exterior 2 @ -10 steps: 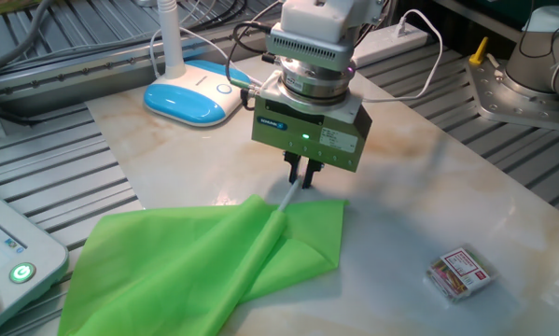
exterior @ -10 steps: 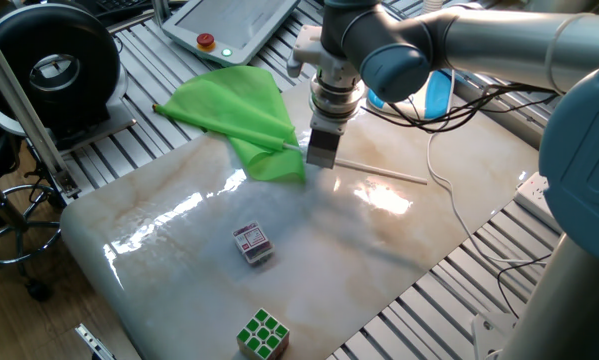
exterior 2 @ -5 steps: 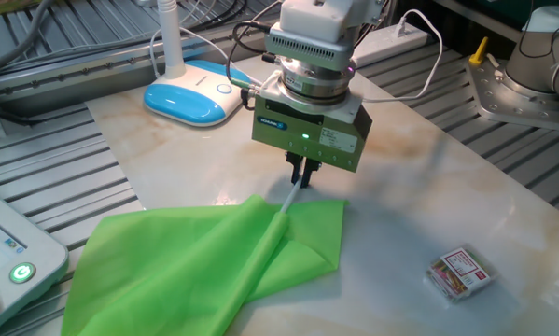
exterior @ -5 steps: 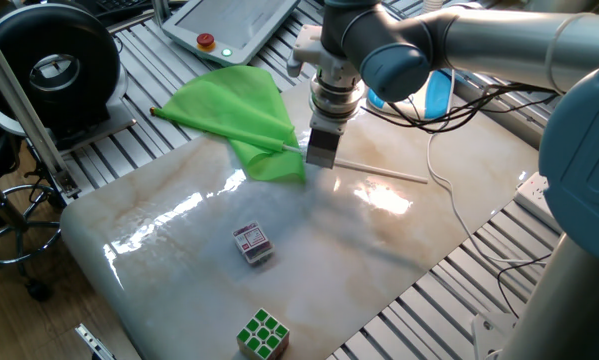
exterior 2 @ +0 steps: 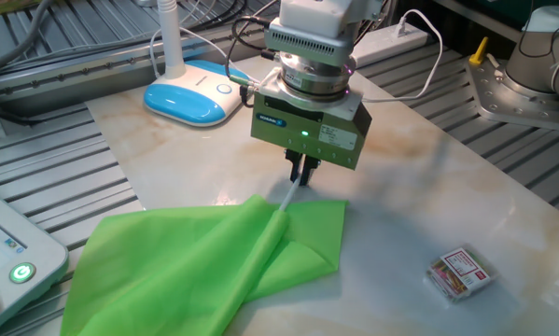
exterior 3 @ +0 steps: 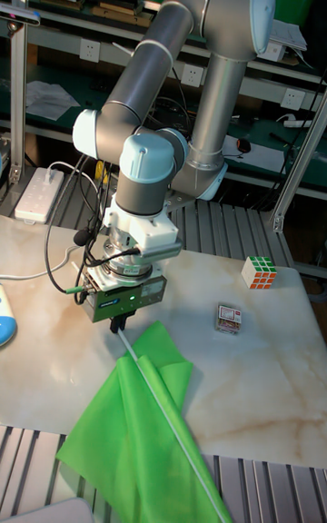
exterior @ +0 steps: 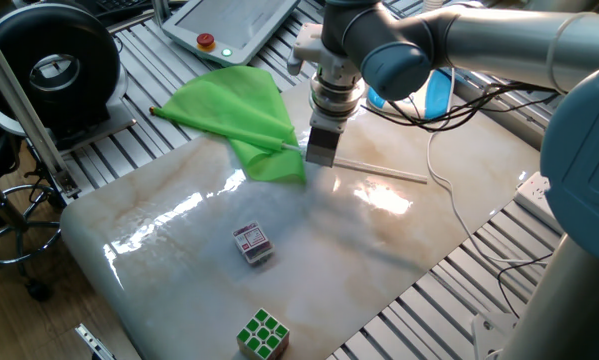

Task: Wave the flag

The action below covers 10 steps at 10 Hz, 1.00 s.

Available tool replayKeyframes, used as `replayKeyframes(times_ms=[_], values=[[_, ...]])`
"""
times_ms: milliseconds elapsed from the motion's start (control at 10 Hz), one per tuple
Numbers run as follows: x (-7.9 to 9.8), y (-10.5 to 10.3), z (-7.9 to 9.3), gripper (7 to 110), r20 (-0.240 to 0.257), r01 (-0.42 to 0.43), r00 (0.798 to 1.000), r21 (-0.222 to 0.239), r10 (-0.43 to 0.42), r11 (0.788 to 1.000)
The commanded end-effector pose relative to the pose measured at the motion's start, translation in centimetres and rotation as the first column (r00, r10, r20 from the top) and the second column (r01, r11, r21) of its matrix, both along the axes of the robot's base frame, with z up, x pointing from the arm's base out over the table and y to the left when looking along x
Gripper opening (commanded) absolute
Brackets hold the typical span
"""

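The flag's lime-green cloth (exterior: 237,118) (exterior 2: 200,263) (exterior 3: 132,423) spreads over the marble table's back left part. Its thin white stick (exterior: 379,171) (exterior 3: 168,418) runs out to the right along the table in one fixed view. My gripper (exterior: 320,158) (exterior 2: 303,177) (exterior 3: 117,326) points straight down and is shut on the stick, right beside the cloth's edge. The fingertips are hidden behind the gripper body in one fixed view. The stick rises slightly from the cloth to the fingers in the other fixed view.
A small red-and-white box (exterior: 252,243) (exterior 2: 460,272) (exterior 3: 228,318) and a green-and-white cube (exterior: 263,333) (exterior 3: 261,272) lie nearer the table's front. A blue-and-white device (exterior 2: 194,94) and cables (exterior: 449,190) sit near the arm. A teach pendant (exterior: 234,25) lies beyond the cloth.
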<state>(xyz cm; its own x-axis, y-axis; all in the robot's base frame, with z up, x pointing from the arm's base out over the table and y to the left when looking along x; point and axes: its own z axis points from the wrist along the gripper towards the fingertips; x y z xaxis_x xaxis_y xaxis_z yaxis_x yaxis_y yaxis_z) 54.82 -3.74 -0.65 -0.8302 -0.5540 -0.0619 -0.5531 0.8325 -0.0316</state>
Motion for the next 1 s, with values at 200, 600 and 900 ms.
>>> replayKeyframes(times_ms=[200, 600, 900], values=[[0.0, -0.2, 2.0, 7, 0.002, 0.011, 1.000, 0.001, -0.011, 1.000], [-0.4, -0.6, 4.5, 7, -0.011, 0.013, 1.000, -0.011, -0.013, 1.000], [-0.8, -0.6, 7.6, 7, -0.037, 0.016, 0.999, -0.016, -0.016, 1.000]])
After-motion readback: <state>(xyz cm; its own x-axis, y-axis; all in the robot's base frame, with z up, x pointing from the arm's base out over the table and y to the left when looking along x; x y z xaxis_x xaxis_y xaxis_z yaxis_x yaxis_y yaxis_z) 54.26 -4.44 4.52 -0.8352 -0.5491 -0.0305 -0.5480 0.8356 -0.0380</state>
